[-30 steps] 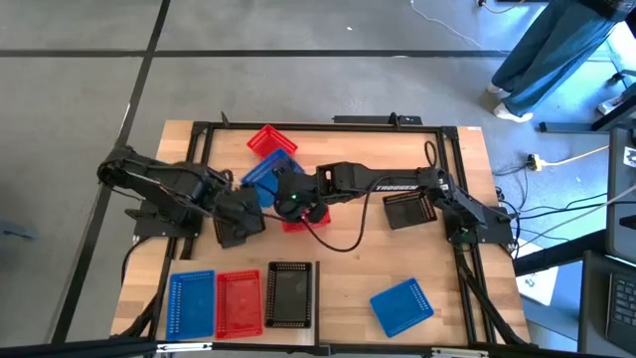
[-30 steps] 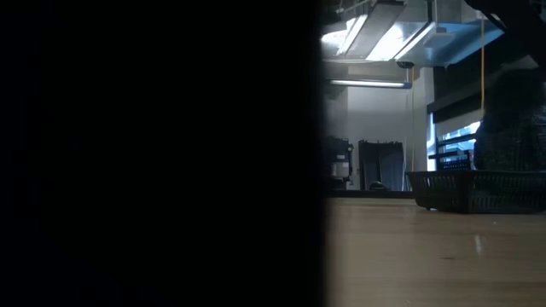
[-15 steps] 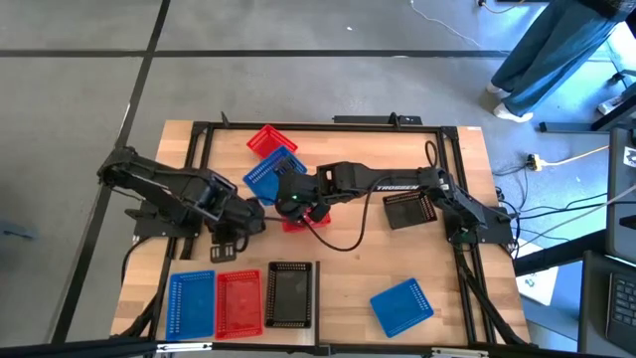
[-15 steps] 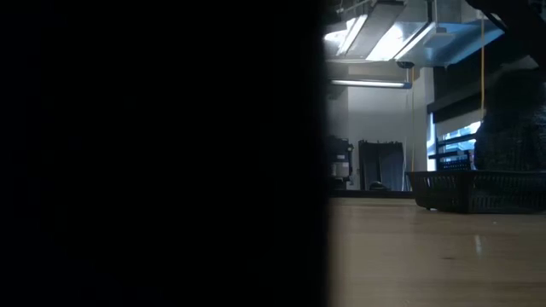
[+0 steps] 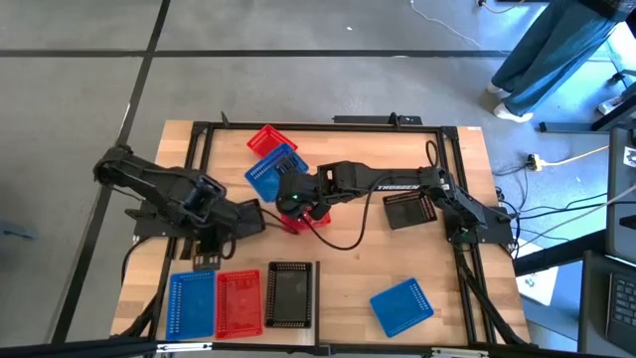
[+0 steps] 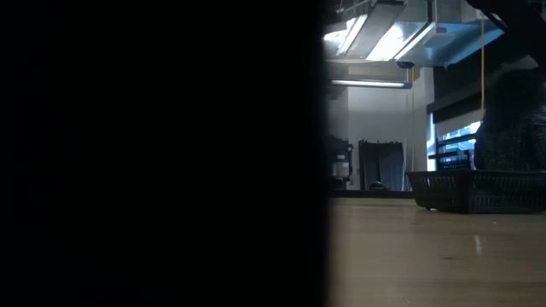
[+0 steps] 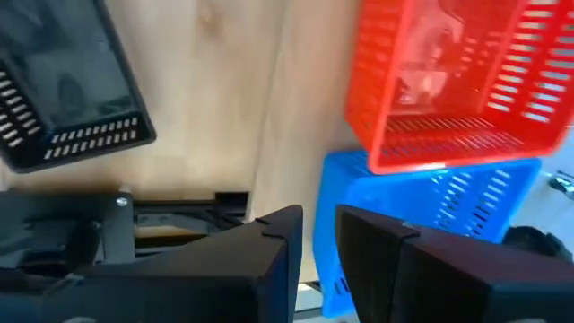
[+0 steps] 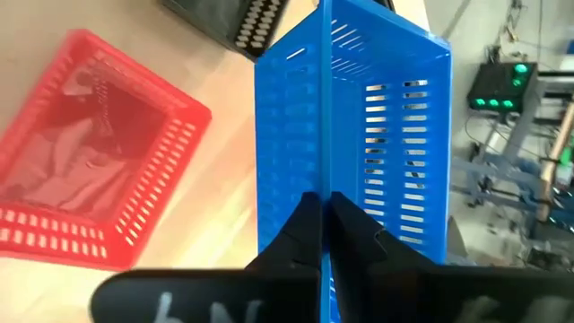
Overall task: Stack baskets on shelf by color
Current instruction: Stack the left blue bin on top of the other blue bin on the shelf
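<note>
Our left hand (image 7: 318, 220) has pulled away from the middle of the desk (image 5: 467, 149). A moment ago it was close to the held blue basket (image 5: 273, 169); now it hangs by the row at the front, where a blue basket (image 5: 192, 303), a red basket (image 5: 238, 301) and a black basket (image 5: 290, 294) sit side by side. Its fingers are a little apart and hold nothing.

Our right hand (image 8: 323, 202) has stayed in the middle. Its fingers are pressed together on one wall of the held blue basket, which is tipped up on its edge; it sits a bit farther back than before, just beside the back red basket (image 5: 266, 139). Another red one, the middle red basket (image 5: 293, 221), lies partly under the right arm.

We think this means the left hand has let the right hand have the blue basket all to itself; the blue one now has to go into the blue basket in the front row. That row looks like the start of three piles, one for each color; we cannot pick out the shelf apart from the desk from above.

There is still a lot to do; a loose blue basket (image 5: 402, 305) lies at the front right, and a far black basket (image 5: 407, 209) lies by the right arm.
</note>
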Motion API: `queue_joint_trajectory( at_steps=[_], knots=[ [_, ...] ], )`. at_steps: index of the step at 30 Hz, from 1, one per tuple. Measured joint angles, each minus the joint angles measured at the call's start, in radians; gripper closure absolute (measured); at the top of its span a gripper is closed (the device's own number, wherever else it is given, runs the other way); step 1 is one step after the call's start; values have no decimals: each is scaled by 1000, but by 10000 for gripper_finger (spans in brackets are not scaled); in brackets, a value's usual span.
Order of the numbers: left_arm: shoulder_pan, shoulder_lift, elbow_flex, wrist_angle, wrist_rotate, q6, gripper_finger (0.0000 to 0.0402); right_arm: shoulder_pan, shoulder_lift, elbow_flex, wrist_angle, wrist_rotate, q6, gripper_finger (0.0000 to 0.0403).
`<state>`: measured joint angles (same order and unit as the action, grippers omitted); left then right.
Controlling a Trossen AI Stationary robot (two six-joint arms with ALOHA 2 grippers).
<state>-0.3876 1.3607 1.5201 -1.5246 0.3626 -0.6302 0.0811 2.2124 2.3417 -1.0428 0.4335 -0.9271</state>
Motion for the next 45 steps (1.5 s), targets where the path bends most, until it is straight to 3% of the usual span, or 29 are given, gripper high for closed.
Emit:
queue_joint_trajectory(
  at_steps=[3, 7, 10, 17, 22, 24, 30, 39, 45],
  knots=[
    [-30, -29, 0, -6, -14, -42, 342, -1, 0, 0, -7, 38, 0, 403],
    [-56, -84, 0, -9, -205, -151, 342, 0, 0, 0, -21, 57, -1, 403],
    [-62, -133, 0, -9, -410, -262, 342, 0, 0, 0, -27, 94, -1, 403],
    [-60, -219, 1, -9, -1024, -467, 342, 22, -2, 1, -34, 245, -72, 403],
    [-36, -229, 0, -6, -1292, -467, 342, 44, -2, 1, -27, 265, -128, 403],
    [-24, -228, 0, 3, -1341, -468, 342, 53, -2, 1, -11, 291, -155, 403],
    [15, -206, -1, 21, -1344, -437, 342, 76, -2, 1, 46, 343, -243, 403],
    [35, -151, -1, 23, -1347, -85, 342, 89, -2, 2, 85, 351, -289, 403],
    [35, -122, -1, 25, -1398, 54, 342, 88, -2, 2, 104, 429, -342, 403]
  ],
)
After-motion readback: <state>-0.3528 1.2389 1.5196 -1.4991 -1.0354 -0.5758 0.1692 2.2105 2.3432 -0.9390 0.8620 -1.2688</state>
